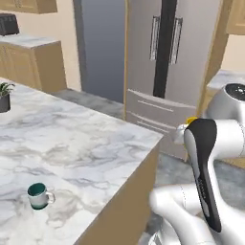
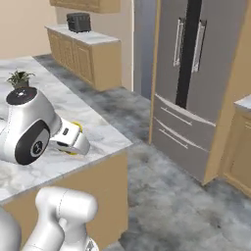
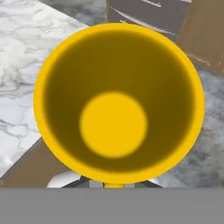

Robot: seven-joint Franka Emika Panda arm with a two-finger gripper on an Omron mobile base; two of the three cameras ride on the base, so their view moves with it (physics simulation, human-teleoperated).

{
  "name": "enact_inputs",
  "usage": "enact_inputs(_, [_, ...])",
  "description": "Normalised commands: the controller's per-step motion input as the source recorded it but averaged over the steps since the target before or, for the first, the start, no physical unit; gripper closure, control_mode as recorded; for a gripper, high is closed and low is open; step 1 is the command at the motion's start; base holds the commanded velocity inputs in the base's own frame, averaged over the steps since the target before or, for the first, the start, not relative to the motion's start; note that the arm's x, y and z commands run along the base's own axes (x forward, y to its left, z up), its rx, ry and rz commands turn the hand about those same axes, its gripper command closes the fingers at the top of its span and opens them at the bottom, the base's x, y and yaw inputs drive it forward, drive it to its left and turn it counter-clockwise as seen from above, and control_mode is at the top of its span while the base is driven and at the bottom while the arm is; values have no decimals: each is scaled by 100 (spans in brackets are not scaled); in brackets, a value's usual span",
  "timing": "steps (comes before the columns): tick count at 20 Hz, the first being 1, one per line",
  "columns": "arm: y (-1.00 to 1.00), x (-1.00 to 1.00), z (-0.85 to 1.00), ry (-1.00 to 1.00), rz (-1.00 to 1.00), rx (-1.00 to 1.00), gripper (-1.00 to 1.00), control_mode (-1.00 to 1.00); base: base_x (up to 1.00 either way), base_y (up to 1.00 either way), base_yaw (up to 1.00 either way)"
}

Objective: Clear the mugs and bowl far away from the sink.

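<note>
The yellow mug (image 3: 114, 103) looms close in the hand view, and I look straight down into its open mouth. My gripper (image 2: 73, 141) is shut on this mug, whose yellow rim (image 1: 191, 120) peeks out beside the hand. It hangs over the floor, beside the marble counter's (image 1: 86, 143) edge. The teal mug (image 1: 38, 196), grey-white outside with a handle, stands upright on the counter, well to the left of the hand. The fingertips are hidden behind the yellow mug. The bowl and the sink are out of view.
A small potted plant (image 1: 5, 95) stands at the counter's far left. The steel fridge (image 2: 191, 73) faces the counter across a strip of grey floor (image 2: 162, 196). A dark toaster (image 2: 78, 22) sits on the back cabinets. The counter edge (image 1: 143, 182) drops off beside my arm.
</note>
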Motion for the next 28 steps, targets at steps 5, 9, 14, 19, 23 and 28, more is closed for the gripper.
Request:
enact_inputs(5, [0,0,0,0,0,0,100,100,50,-17,92])
enact_inputs(9, [0,0,0,0,0,0,100,100,68,-18,84])
enact_inputs(14, [0,0,0,0,0,0,100,100,52,7,74])
enact_inputs(19, [0,0,0,0,0,0,100,100,61,-4,40])
enact_inputs(23, [0,0,0,0,0,0,100,100,92,23,34])
enact_inputs(28, [0,17,-3,4,7,0,100,-100,67,12,22])
